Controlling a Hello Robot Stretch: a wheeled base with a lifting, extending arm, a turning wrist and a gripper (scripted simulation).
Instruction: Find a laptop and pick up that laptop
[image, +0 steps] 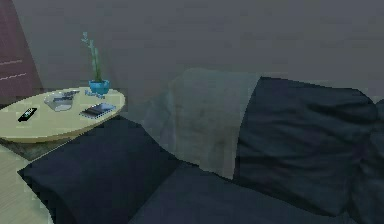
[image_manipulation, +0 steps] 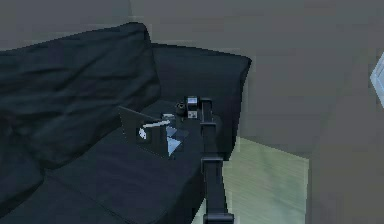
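Cushions of the dark sofa (image_manipulation: 70, 80) carried the laptop (image_manipulation: 133, 122), apparently half-open, on the seat. Just right of it was the gripper (image_manipulation: 155, 128); whether it held anything could not be told. Stiff, thin and smooth, the laptop would likely slip, so a side edge seemed the safest hold.

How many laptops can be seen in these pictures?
1. The laptop stands open on the dark sofa seat in the arm side view, by the gripper. Flat things on the round table are too small to name, so another may be hidden.
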